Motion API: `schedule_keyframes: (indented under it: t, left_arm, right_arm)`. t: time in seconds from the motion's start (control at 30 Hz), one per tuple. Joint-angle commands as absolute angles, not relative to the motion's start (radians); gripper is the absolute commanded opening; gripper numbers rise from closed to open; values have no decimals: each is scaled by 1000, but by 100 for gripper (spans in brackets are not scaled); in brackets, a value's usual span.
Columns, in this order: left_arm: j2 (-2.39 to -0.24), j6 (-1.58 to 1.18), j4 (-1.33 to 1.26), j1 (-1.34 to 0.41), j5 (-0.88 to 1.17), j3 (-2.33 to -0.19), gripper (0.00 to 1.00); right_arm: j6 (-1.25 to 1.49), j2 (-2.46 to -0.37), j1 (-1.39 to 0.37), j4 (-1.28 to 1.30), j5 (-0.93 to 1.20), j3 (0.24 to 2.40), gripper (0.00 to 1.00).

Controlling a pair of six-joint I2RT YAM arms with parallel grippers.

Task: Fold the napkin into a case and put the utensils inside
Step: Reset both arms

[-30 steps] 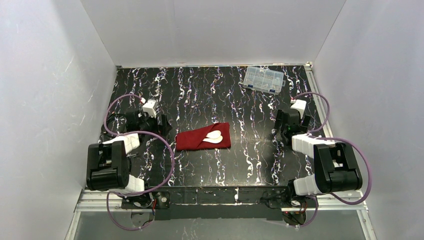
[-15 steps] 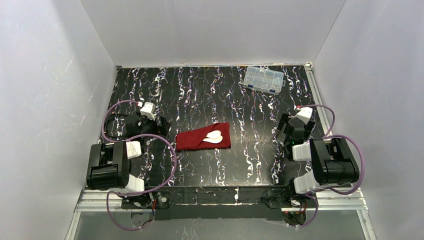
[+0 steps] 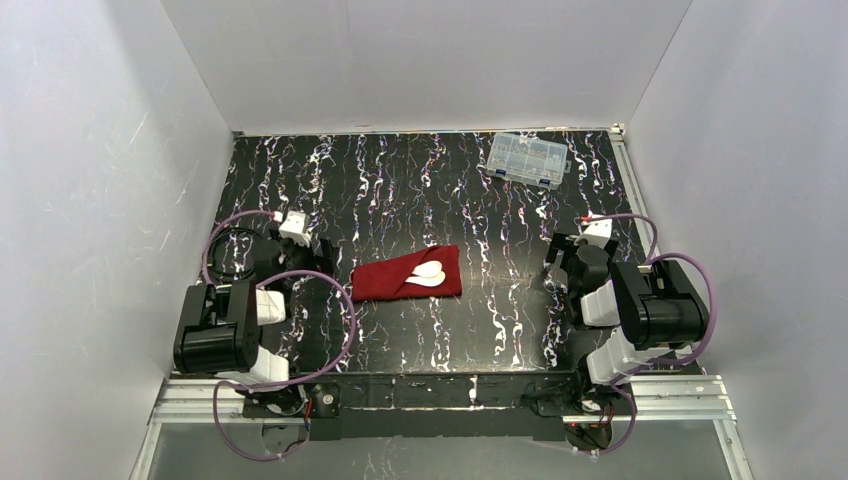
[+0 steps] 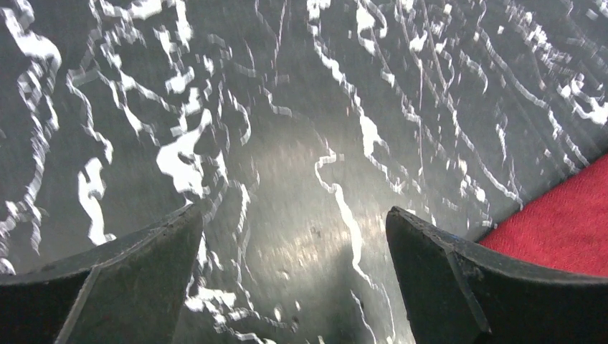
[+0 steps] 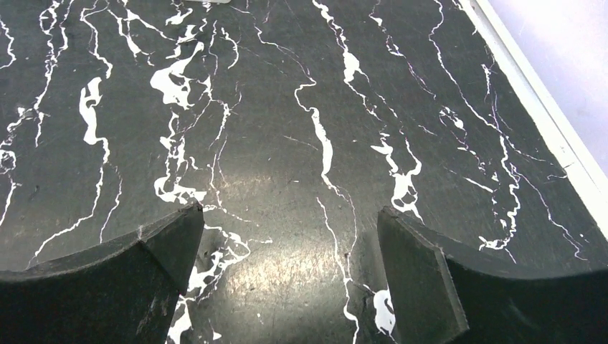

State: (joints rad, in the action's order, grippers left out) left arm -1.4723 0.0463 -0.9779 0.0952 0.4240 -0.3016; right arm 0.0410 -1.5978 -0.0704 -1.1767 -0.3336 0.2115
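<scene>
The napkin lies folded as a small oblong deep red case (image 3: 400,277) in the middle of the table. Two white utensils (image 3: 429,273) show their rounded heads on its right half; their handles do not show. My left gripper (image 3: 324,252) sits just left of the case, open and empty, a short gap away. In the left wrist view the gripper (image 4: 294,215) spans bare table, with a corner of the red cloth (image 4: 570,222) beyond the right finger. My right gripper (image 3: 553,254) stands open well to the right of the case. In its wrist view the right gripper (image 5: 289,213) spans only table.
A clear plastic compartment box (image 3: 527,158) rests at the back right. The table (image 3: 400,190) is black with white veins, ringed by white walls. A white rail (image 5: 545,115) runs along the table's right edge near my right gripper.
Both arms have stayed in about the same places. The case and utensils have not moved. Both grippers stayed open.
</scene>
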Motion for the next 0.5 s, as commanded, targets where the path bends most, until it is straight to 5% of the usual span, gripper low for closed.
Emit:
schedule_keyframes:
  t: [0.0,0.17,0.47]
  left_arm:
    - [-1467,67,-1054,61,334,-261,99]
    - [-1487,38,-1040,69,316,-285,98]
    - [-1483,38,-1048,69,312,-279,98]
  right_arm:
    - [2,-1586,-93,-1322,-330,177,99]
    - [-24,-1609,-97,-1119,-316,298,99]
    - [-37,-1597,-108,-1167,-307,267,99]
